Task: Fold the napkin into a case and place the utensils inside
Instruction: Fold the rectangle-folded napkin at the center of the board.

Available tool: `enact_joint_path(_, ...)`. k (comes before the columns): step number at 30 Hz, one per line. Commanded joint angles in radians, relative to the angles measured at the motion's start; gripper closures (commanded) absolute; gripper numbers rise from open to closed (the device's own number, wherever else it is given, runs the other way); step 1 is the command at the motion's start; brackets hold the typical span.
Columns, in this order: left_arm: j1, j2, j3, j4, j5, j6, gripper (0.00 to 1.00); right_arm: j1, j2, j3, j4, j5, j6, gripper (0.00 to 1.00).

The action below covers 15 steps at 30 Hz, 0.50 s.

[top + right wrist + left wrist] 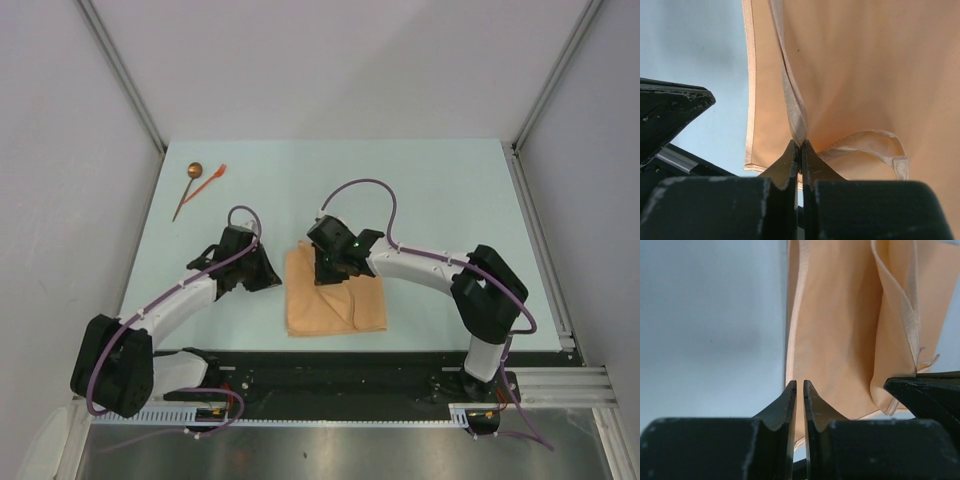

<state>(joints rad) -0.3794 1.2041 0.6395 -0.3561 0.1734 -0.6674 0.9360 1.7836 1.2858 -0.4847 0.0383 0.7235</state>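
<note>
Table (430,190) green, walls (330,60) grey; right end effector (800,144) pinches napkin (865,75); left end effector (800,384) unclear.

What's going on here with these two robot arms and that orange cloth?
Two robot arms are folding the napkin, which lies partly folded on the table. The right gripper is shut on a fold of the cloth. The left gripper sits at the napkin's left edge, jaws almost together; whether it holds cloth is unclear. The spoon and the orange-red fork lie at the far left, untouched.
</note>
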Motion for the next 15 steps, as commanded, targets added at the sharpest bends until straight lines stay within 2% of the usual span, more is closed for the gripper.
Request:
enact_joint_path(1, 0.007, -0.001, -0.026, 0.055, -0.04, -0.029, 0.86, 0.004, 0.049, 0.053, 0.043, -0.028, 0.03, 1.0)
enact_joint_path(15, 0.002, 0.057, -0.098, 0.124, -0.049, -0.052, 0.87, 0.03, 0.076, 0.087, 0.044, -0.072, 0.034, 1.0)
